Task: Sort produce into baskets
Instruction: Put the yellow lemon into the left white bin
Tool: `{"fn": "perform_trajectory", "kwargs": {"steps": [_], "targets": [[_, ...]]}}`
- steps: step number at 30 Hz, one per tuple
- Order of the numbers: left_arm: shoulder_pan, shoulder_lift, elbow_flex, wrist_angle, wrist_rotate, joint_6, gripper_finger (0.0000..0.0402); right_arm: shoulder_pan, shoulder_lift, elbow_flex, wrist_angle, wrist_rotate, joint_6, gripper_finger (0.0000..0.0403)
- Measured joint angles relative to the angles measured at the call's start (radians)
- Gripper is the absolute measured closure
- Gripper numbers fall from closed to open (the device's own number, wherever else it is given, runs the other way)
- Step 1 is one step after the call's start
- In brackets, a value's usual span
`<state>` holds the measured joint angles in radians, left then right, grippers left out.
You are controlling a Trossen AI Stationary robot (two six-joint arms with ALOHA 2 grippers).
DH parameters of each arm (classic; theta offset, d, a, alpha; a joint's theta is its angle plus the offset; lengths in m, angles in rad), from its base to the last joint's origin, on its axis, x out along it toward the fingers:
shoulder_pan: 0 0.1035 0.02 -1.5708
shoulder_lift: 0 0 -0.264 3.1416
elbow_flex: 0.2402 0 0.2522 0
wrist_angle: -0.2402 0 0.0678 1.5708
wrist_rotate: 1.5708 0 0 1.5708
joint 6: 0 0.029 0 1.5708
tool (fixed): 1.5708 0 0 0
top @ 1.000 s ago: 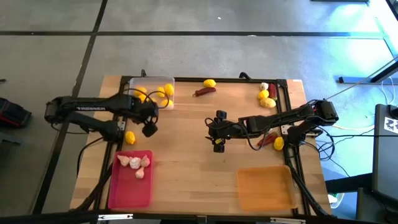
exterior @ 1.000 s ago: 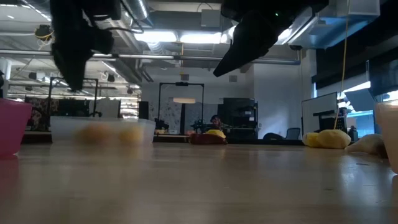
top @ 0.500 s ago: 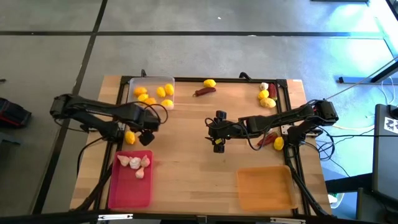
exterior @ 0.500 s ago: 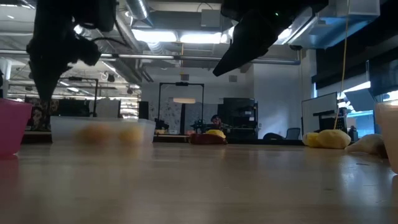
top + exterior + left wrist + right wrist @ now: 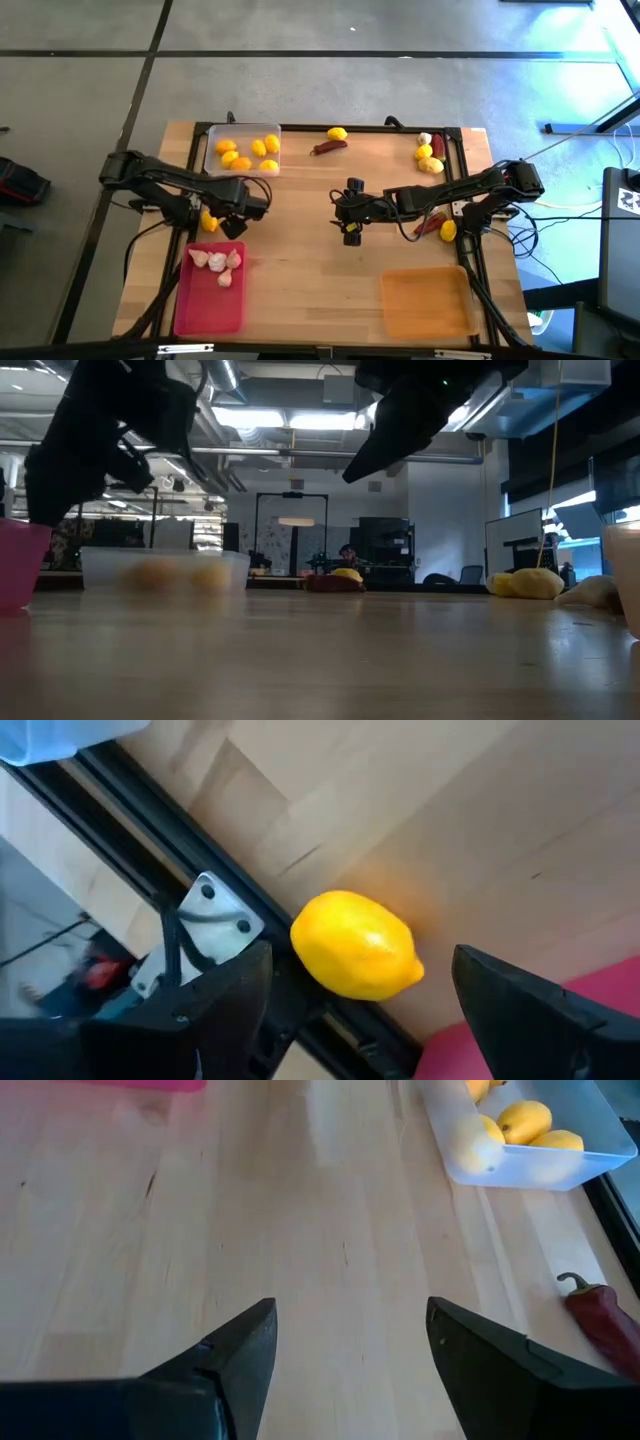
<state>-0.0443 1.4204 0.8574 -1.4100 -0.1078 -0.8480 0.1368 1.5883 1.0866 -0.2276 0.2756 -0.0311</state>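
A loose yellow lemon (image 5: 355, 945) lies on the table by the black frame rail (image 5: 150, 820), near the left edge (image 5: 208, 220). My left gripper (image 5: 360, 982) hangs open just above it, slanting down, one finger on either side and apart from it (image 5: 232, 224). The clear basket (image 5: 243, 150) at the far left holds several lemons. In the pink basket (image 5: 210, 300) at the near left lie several garlic bulbs (image 5: 218, 263). The orange basket (image 5: 427, 303) stands at the near right. My right gripper (image 5: 350, 230) waits open over the table's middle.
A lemon (image 5: 338, 133) and a chili (image 5: 328, 147) lie at the far edge. A lemon, a potato, a garlic bulb (image 5: 425, 139) and a chili (image 5: 438, 146) lie at the far right. Another chili (image 5: 428, 226) and a lemon (image 5: 447, 230) lie under the right arm.
My left gripper has come away from the clear basket, sunk toward the table and tipped more steeply down over the loose lemon by the left rail. Its fingers have stayed open. The lemon has not moved.
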Motion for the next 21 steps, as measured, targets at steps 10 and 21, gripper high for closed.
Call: {"fn": "perform_trajectory", "kwargs": {"steps": [10, 21], "targets": [[-0.05, 0.105, -0.047, -0.017, 0.032, 0.015, 0.0098, 0.0, 0.0, 0.0, -0.007, 0.0, 0.0, 0.0152], [-0.054, 0.187, -0.052, -0.002, 0.051, 0.092, 0.0102, 0.0, 0.0, 0.0, -0.001, 0.0, 0.0, 0.0152]]}}
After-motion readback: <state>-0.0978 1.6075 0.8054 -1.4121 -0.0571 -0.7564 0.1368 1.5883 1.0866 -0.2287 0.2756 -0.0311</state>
